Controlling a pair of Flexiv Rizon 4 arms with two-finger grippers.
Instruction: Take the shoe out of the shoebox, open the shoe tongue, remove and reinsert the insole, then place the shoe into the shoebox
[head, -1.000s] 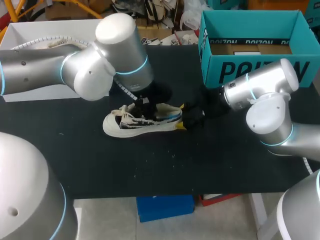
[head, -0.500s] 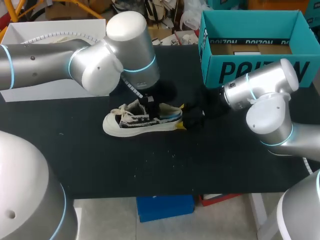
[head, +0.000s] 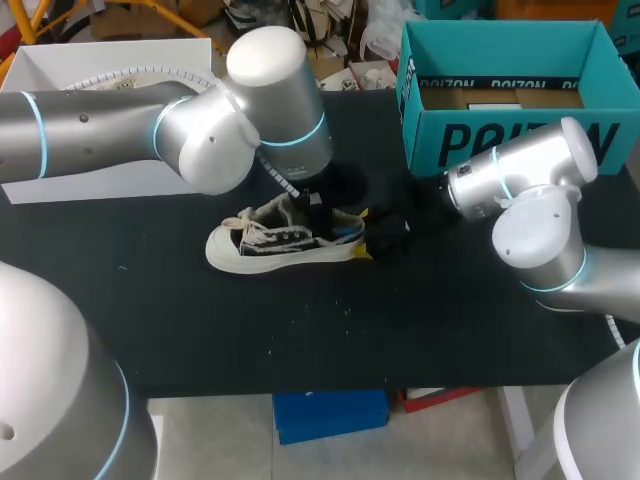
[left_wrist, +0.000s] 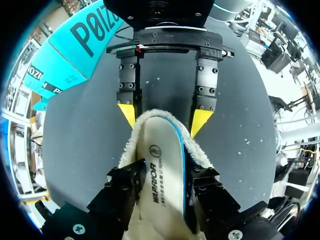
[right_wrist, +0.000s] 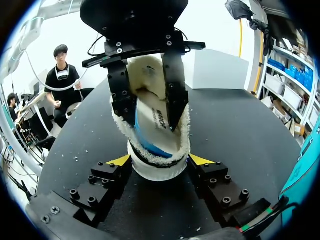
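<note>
On the black table (head: 300, 330) the teal shoebox (head: 500, 140) is seen standing open at the far right, with no shoe in it, well apart from the action. The shoe (head: 270, 245) is found out on the table near the middle, upright on its sole, toe toward the left, laces loose. Its heel is clamped from both sides by the right gripper (right_wrist: 160, 160), yellow tips pressed against the fleece collar (left_wrist: 150, 116). From above, the left gripper (left_wrist: 165, 175) is sunk into the shoe's opening, and its dark fingers are closed on the insole (left_wrist: 161, 150), which is pinched across its width and raised at the heel end. By the look of it, the insole removal is under way. Trouble could come here: if the insole is pulled while its front is wedged under the tongue, the whole shoe may be dragged up and torn from the heel clamp. If the pinch is too shallow, the insole may be lost and dropped back crooked. The fleece could also be snagged by the left fingers.
</note>
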